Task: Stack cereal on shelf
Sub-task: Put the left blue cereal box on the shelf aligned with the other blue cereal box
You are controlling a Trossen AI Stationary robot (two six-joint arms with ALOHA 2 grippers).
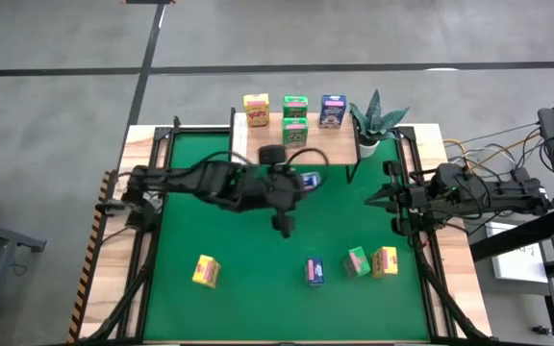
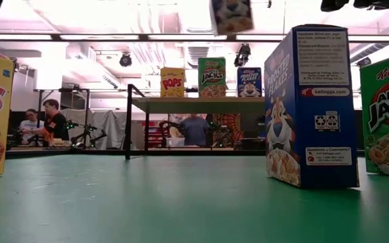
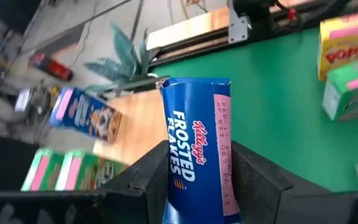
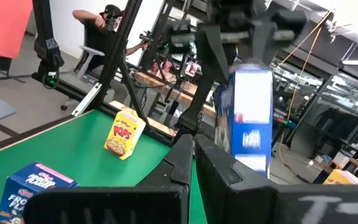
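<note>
My left gripper (image 1: 304, 181) hangs over the middle of the green mat, shut on a blue Frosted Flakes cereal box (image 3: 197, 137), which also shows high up in the low view (image 2: 231, 15). The shelf (image 1: 330, 144) stands at the far edge. On its plank top rest a yellow box (image 1: 256, 109), two green boxes (image 1: 295, 106) (image 1: 295, 130) and a blue box (image 1: 332, 111). Near the front edge stand a yellow box (image 1: 206, 271), a blue box (image 1: 314, 271), a green box (image 1: 356, 261) and another yellow box (image 1: 385, 260). My right gripper (image 1: 373, 200) waits shut at the right edge. My left gripper pinches the blue box between its two fingers (image 3: 146, 177), one on each broad face, with a narrow printed side (image 3: 194, 158) turned toward the wrist camera. The fingers slant downward, coming from the table's left. The box is lifted well clear of the mat.
A potted spiky plant (image 1: 378, 120) stands just right of the shelf. Black frame rails (image 1: 157, 183) run along the mat's left and right sides. People sit and stand in the room beyond the table (image 2: 53, 121). Open green mat lies between the shelf and the front row of boxes.
</note>
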